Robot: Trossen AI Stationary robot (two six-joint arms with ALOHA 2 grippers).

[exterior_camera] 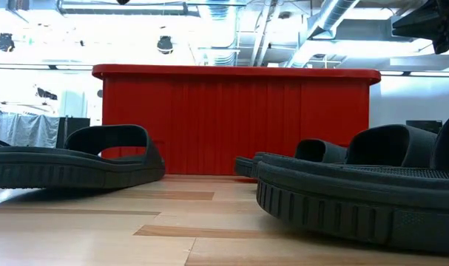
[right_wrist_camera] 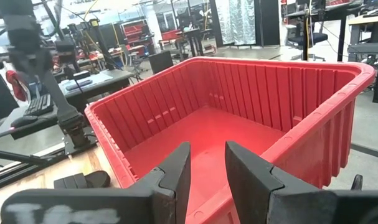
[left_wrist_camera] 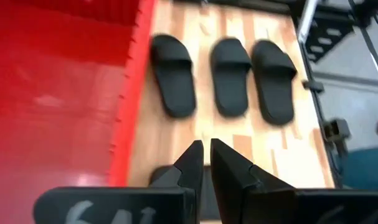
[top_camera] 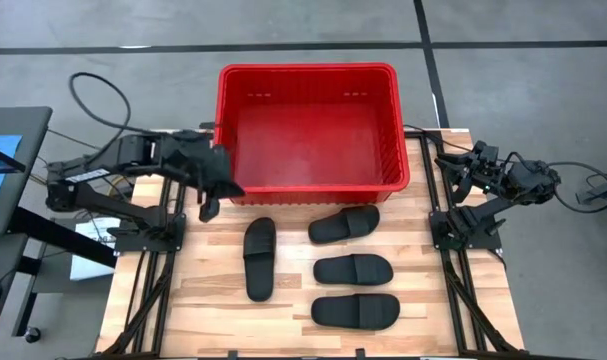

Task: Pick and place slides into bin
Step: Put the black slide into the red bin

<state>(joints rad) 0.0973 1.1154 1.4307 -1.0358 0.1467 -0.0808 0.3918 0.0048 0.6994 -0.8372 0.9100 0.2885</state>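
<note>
A red bin (top_camera: 308, 125) stands at the table's far middle. Four black slides lie sole-down on the wood in front of it: one lengthwise (top_camera: 260, 258) at the left, and three crosswise at the right (top_camera: 345, 224) (top_camera: 353, 269) (top_camera: 355, 311). My left gripper (top_camera: 211, 207) hangs above the table by the bin's near left corner. Its fingers (left_wrist_camera: 206, 158) are almost together and empty, over the end of the lengthwise slide (left_wrist_camera: 165, 175). My right gripper (top_camera: 451, 165) waits off the bin's right side. It is slightly open and empty (right_wrist_camera: 207, 163), facing the bin (right_wrist_camera: 238, 124).
The dark arm frames (top_camera: 148, 235) (top_camera: 463, 230) stand at the table's left and right edges. Bare wood lies near the front edge (top_camera: 213, 320). In the low view the slides (exterior_camera: 76, 159) (exterior_camera: 357, 196) lie in front of the bin wall (exterior_camera: 235, 122).
</note>
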